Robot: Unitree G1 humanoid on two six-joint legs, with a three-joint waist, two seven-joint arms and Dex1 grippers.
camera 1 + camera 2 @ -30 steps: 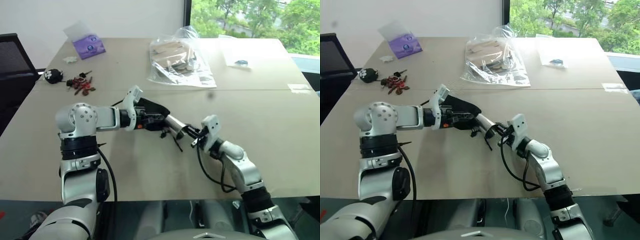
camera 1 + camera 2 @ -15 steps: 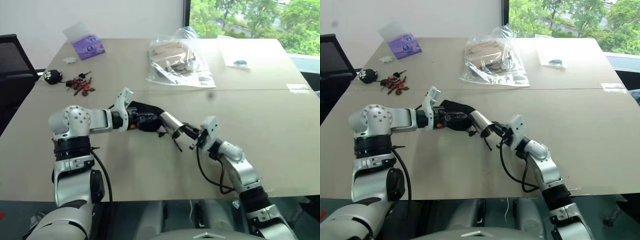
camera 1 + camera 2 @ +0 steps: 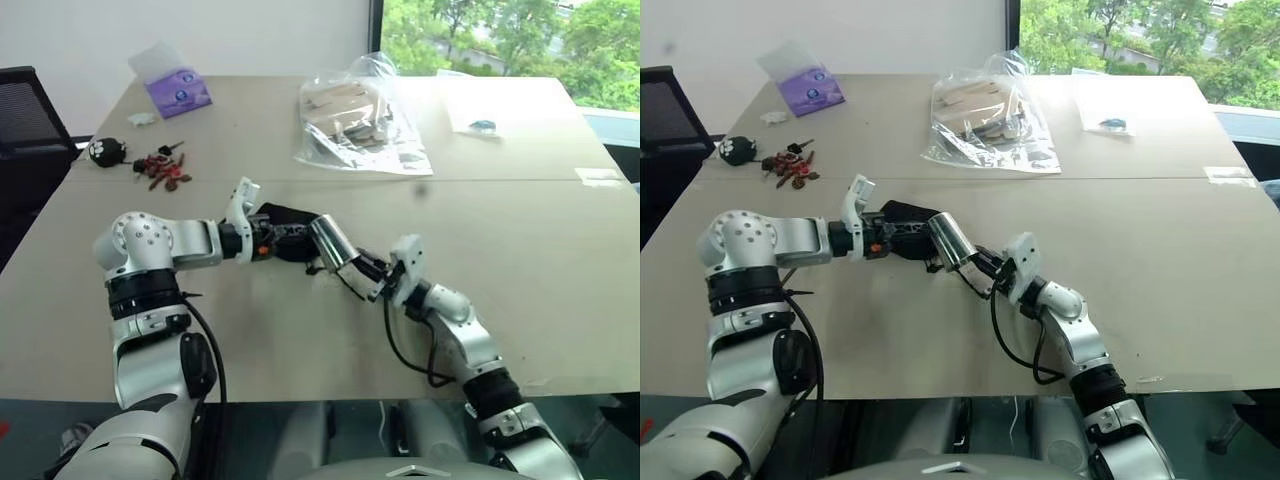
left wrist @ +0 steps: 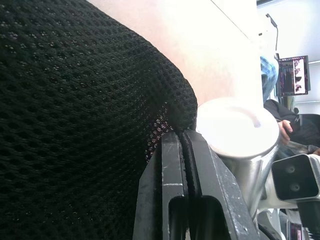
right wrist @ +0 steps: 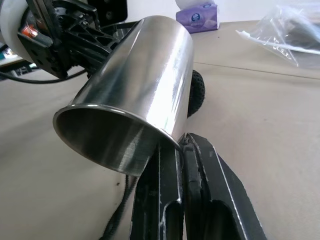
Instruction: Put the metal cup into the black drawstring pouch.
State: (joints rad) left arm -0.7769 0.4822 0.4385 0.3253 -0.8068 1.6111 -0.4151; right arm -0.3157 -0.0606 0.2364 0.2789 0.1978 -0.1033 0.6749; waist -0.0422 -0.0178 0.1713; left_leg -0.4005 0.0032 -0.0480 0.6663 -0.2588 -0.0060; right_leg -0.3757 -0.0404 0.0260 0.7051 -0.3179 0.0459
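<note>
**Steel cup held at the pouch mouth, mid-worktop**

On the beige worktop (image 3: 520,250) behind the arms lie a clear plastic bag of wooden pieces (image 3: 355,115), a purple tissue packet (image 3: 178,92), a black-and-white plush toy (image 3: 105,151) and red-brown keys (image 3: 163,170), all well apart. The left end effector (image 3: 283,236), reaching rightward, is clamped on the soft black mesh drawstring pouch (image 3: 292,225). The right end effector (image 5: 181,145) pinches the rim of the shiny tapered metal cup (image 3: 332,242), tilted, base toward the pouch, above the worktop.
</note>
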